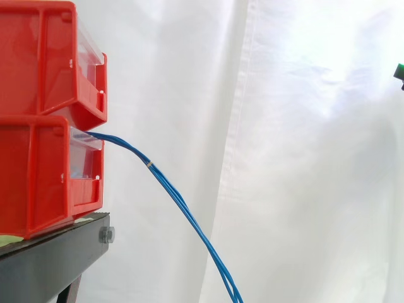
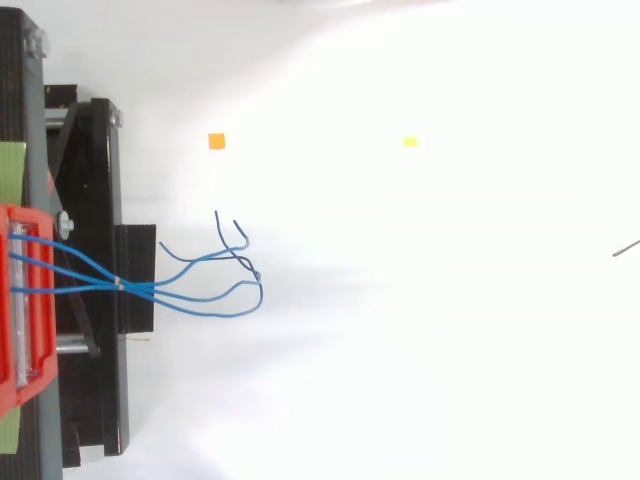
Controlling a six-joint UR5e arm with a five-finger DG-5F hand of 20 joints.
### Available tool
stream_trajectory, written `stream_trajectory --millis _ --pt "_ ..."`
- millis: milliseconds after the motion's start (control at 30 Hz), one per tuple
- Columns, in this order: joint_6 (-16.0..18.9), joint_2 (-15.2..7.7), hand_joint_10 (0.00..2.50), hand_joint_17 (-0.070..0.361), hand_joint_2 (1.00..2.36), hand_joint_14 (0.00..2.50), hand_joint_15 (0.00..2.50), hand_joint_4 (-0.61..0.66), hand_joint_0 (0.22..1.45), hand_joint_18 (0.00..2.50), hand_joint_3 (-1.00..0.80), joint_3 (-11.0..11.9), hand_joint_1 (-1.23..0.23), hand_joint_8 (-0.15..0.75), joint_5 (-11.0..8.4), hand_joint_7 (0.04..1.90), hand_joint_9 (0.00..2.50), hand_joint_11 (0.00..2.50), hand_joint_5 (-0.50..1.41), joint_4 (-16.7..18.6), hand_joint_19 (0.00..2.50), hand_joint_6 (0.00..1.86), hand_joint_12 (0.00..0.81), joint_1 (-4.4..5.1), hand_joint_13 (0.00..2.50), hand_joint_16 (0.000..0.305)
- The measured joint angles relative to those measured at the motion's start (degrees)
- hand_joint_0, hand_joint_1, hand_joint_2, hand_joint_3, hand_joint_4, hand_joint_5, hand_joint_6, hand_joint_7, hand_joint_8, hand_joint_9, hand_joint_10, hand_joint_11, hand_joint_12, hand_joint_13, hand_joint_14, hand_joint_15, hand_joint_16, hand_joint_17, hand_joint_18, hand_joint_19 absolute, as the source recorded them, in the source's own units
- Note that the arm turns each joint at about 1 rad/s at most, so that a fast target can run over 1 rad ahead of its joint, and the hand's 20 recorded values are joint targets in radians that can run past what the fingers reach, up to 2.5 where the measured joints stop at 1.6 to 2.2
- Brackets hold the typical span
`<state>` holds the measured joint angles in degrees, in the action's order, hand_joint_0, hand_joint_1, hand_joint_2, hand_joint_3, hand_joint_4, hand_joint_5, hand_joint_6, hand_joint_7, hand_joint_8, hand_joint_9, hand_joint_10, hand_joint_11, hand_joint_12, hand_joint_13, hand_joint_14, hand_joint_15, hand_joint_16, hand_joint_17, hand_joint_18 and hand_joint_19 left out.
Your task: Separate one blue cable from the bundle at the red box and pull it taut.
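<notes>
White curtain (image 1: 303, 158) backs two stacked red bins on a black bench (image 1: 50, 259). A bundle of blue cables (image 1: 183, 208) leaves the front of the lower red bin (image 1: 38, 177) and droops in a slack curve out of the side view's bottom edge.

A green-glowing sliver of the robot hand (image 1: 399, 71) sits at the right edge, high up and well apart from the cables. Whether it is spread or closed cannot be told.

The strands look thin, light and limp, with a little spring in them and probably slick insulation, so a pinch would need to be firm and the pull steady. A small pale tie (image 1: 149, 164) binds them just outside the bin. The best place to take hold is likely beyond that tie, on an outer strand where it lies clear of its neighbours.

From the side the cables run so close together that they read almost as one cord, though their sag shows plainly. From above, several strands run separately inside the bin, meet at the tie, then fan out into curling loose ends (image 2: 240, 235) near the bench's front. An orange marker (image 2: 216, 141) and a yellow marker (image 2: 409, 142) lie on the white ground beyond.
</notes>
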<state>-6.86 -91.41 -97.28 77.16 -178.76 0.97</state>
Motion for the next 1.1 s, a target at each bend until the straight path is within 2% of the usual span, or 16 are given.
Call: stream_trajectory --millis 433,500,633,733,933,1000,1100 --pt "-0.16 -0.01 0.01 0.118 1.00 0.02 0.40 0.17 0.56 0.60 -0.48 0.01 -0.61 0.286 -0.02 0.83 0.64 0.38 -0.19 -0.14 0.51 0.50 0.380 0.69 0.65 0.052" --pt "-0.23 -0.10 0.01 0.117 1.00 0.02 0.41 0.17 0.56 0.61 -0.48 0.01 -0.61 0.287 -0.31 0.83 0.64 0.39 -0.19 1.37 0.51 0.50 0.379 0.98 0.65 0.052" --pt "-0.89 -0.62 0.01 0.117 1.00 0.02 0.41 0.17 0.56 0.60 -0.48 0.00 -0.61 0.288 -2.17 0.83 0.63 0.39 -0.19 6.08 0.52 0.50 0.381 1.60 0.65 0.052" --pt "-2.30 -2.35 0.01 0.117 1.00 0.02 0.41 0.17 0.57 0.60 -0.47 0.01 -0.61 0.287 -3.51 0.83 0.62 0.38 -0.19 9.58 0.51 0.50 0.381 2.20 0.64 0.052" --pt "-4.52 -7.77 0.01 0.116 1.00 0.02 0.40 0.17 0.57 0.60 -0.47 1.10 -0.62 0.288 -4.21 0.83 0.62 0.38 -0.19 13.93 0.51 0.50 0.382 3.71 0.63 0.052" --pt "-5.14 -9.75 0.01 0.116 1.00 0.02 0.40 0.17 0.57 0.60 -0.47 2.56 -0.62 0.288 -4.36 0.83 0.61 0.38 -0.19 15.30 0.51 0.50 0.382 4.24 0.63 0.052" --pt "-6.26 -12.34 0.01 0.117 1.00 0.02 0.40 0.17 0.57 0.59 -0.47 5.27 -0.62 0.290 -4.44 0.83 0.61 0.37 -0.19 15.09 0.50 0.50 0.383 4.83 0.62 0.052"
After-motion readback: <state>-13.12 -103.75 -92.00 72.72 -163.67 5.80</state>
